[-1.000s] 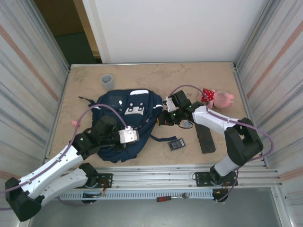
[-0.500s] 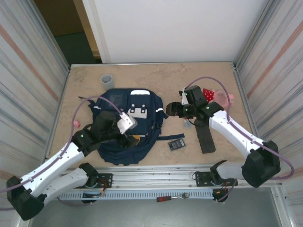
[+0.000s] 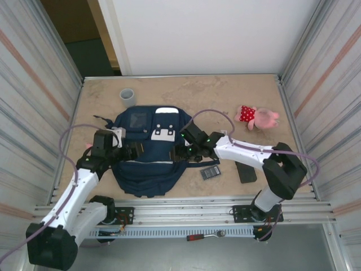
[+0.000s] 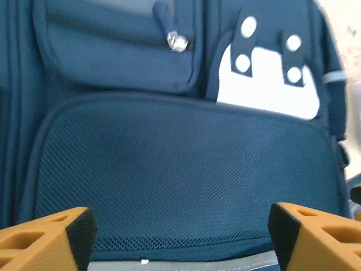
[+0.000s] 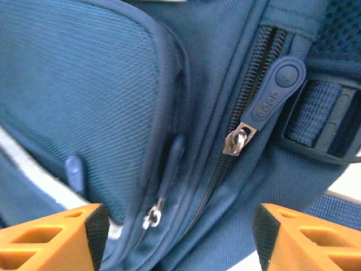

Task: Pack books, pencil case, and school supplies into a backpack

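Left claw [image 4: 180, 226] first: its orange fingers stand wide apart with nothing between them, hanging just over the mesh front pocket of the large navy blue fabric backpack [image 4: 180, 164]. From above, that claw [image 3: 134, 151] sits at the pack's left flank. The backpack [image 3: 149, 169] lies flat on the left-centre of the tan table [image 3: 225, 93], white patches toward the far side. Right claw [image 5: 175, 226] is spread wide too and grips nothing, poised over the side zips; from above it [image 3: 184, 148] is at the pack's right edge. Any writing? The long blue rubber zip pull [image 5: 273, 90] carries raised lettering, too soft to read. The white patch [image 4: 265, 93] with its pale rivets shows no words. Half a second ago both arms were raised. The left was over the pack's lower front and the right was just off the pack's upper right edge; now both are down, flanking the pack. The small dark grey grid-faced piece [image 3: 211, 172] lies just right of the pack, where it was, with the flat black oblong [image 3: 246, 172] beyond it. The grey cup [image 3: 127, 96] has not moved either.
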